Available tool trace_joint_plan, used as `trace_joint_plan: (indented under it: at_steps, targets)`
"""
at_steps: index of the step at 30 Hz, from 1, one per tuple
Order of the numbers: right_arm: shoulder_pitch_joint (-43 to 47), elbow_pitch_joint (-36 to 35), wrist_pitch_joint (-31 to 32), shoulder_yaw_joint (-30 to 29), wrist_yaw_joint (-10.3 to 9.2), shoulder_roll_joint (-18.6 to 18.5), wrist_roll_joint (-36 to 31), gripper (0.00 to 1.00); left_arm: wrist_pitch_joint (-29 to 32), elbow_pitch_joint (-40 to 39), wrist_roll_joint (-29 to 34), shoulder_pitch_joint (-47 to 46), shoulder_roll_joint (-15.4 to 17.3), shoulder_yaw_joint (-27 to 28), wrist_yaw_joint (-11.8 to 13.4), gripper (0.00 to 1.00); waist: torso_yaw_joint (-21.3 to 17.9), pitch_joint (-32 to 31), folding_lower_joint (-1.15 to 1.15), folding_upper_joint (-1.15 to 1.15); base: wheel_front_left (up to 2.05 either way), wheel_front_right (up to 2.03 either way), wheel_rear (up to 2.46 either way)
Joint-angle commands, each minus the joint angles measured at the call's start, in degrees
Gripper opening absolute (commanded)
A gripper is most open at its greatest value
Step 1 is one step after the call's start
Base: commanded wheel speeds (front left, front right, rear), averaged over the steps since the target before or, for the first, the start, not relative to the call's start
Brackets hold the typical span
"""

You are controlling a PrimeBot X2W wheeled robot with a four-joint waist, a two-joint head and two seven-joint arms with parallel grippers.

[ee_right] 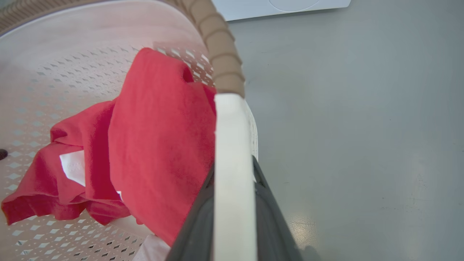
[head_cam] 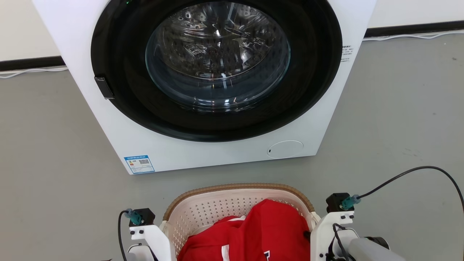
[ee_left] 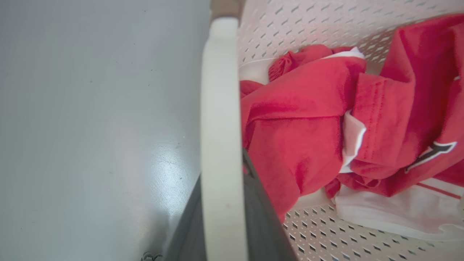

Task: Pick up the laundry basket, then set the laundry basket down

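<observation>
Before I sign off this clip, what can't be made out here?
- Head view: laundry basket, near half cut off by the bottom edge.
- Head view: blue sticker on the washing machine, print too small.
- Left wrist view: left gripper, fingertips hidden behind the white handle.
- Right wrist view: right gripper, fingertips likewise behind the other handle.

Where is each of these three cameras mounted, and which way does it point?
Head view: on the head, looking forward and down at the washing machine and the laundry basket; left arm and right arm at the bottom.
Left wrist view: on the left wrist, looking along the left gripper, which straddles the basket's left handle.
Right wrist view: on the right wrist, along the right gripper straddling the right handle.
Shared: all three see the red garment in the basket.
</observation>
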Motion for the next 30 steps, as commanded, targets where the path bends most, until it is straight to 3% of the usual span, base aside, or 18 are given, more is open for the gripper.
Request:
trace_joint_plan:
  at_steps: [1, 14, 30]
  targets:
    - [-0.88, -1.4, -0.23, 1.16, 1.45, 2.26, 0.55, 0.0, -1.27, -1.51, -0.18, -2.15, -0.75, 0.8, -0.76, 0.0, -0.03, 0.1, 0.0, 0.0, 0.0, 0.0, 0.0]
    - [-2.38, -1.31, -1.73, 2.65, 1.45, 2.26, 1.92, 0.0, -2.86, -1.81, -0.25, -3.14, -0.06, 0.26, -0.76, 0.0, 0.12, 2.38, 0.0, 0.0, 0.0, 0.0, 0.0]
    - [-8.59, 0.12, -8.54, 3.39, 1.45, 2.28, 1.77, 0.0, -12.1, -4.17, 1.22, -9.12, 2.85, 0.0, -0.76, 0.0, 1.58, 15.94, 0.0, 0.0, 0.0, 0.0, 0.0]
